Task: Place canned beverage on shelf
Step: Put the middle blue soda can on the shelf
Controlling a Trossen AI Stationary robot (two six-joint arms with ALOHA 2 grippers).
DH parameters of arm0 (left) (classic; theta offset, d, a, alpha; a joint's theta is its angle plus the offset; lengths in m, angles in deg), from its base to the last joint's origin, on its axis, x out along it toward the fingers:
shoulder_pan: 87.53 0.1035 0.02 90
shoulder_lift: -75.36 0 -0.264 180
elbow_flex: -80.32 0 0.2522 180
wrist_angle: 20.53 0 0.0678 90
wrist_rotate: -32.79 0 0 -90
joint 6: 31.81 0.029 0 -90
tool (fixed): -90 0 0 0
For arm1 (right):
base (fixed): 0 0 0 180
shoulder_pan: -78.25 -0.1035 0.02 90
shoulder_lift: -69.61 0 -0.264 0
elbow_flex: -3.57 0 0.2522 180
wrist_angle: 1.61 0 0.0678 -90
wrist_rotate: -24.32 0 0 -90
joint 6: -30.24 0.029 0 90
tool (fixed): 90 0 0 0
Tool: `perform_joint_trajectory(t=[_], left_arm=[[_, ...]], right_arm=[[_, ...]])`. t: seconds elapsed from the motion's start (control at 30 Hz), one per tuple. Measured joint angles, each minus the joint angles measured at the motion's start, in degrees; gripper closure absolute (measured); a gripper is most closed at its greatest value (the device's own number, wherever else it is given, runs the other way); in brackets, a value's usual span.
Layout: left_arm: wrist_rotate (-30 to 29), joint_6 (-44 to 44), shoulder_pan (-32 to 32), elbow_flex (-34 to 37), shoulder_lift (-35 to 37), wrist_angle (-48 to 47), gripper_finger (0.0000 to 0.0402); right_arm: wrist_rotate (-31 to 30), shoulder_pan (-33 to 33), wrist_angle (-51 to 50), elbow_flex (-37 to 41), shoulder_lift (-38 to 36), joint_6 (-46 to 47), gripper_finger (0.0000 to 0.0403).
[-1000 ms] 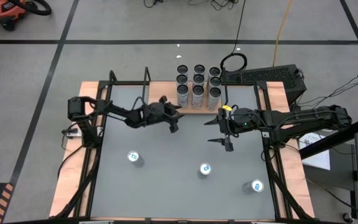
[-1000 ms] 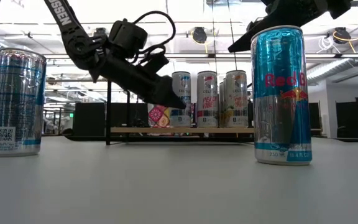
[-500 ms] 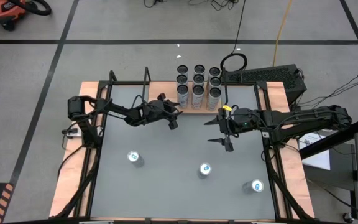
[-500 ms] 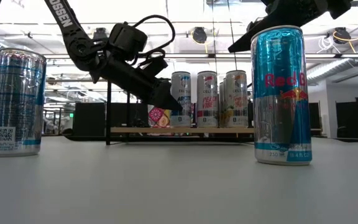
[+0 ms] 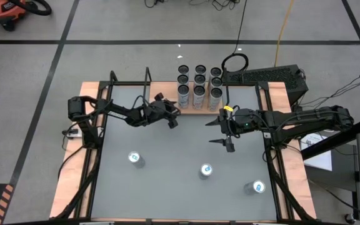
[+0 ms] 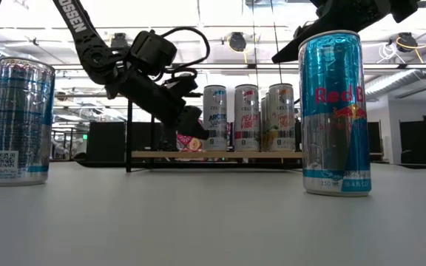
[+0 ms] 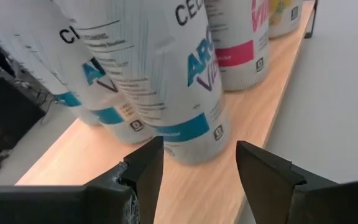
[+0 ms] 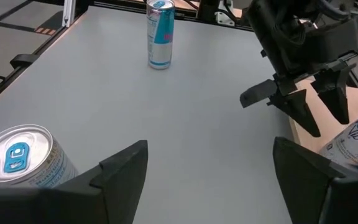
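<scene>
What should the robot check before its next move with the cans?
1. Left claw empty: ok, open, nothing between its fingers, just off the shelf.
2. Can it faces standing on the shelf: ok, the white Celsius can is upright on the wood.
3. Right claw empty and open: ok, it hangs over the middle of the table.
4. Cans left to move: not ok, three blue cans stand on the grey table.
5. Room on the shelf: ok, bare wood beside the can rows.
6. Which arm goes next: cannot tell.
</scene>
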Motion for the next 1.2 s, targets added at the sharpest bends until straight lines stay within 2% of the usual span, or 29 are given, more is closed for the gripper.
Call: perform_joint_trajectory(t=[0.3,0.5,0.77,0.97,1.2], left_arm=[[-1.03,-2.07,-1.01,0.0,0.23,-0.82,0.0204],[-1.02,-3.5,-6.01,0.0,2.71,-0.7,0.0204],[-1.25,-3.93,-15.68,-0.01,7.03,0.48,0.0204],[-1.49,-4.94,-22.0,-0.05,7.06,5.71,0.0204],[-5.19,-5.03,-26.91,-0.07,7.02,5.95,0.0204]], right_arm=[[0.09,0.01,-0.87,0.0,0.0,1.1,0.0124],[0.1,-1.73,-1.13,0.0,0.0,5.02,0.0124],[-1.64,-9.0,1.84,-0.02,0.02,19.26,0.0122],[-2.25,-16.13,3.88,-0.02,2.63,24.77,0.0101],[-10.05,-25.45,5.25,-2.45,9.9,27.65,0.0082]])
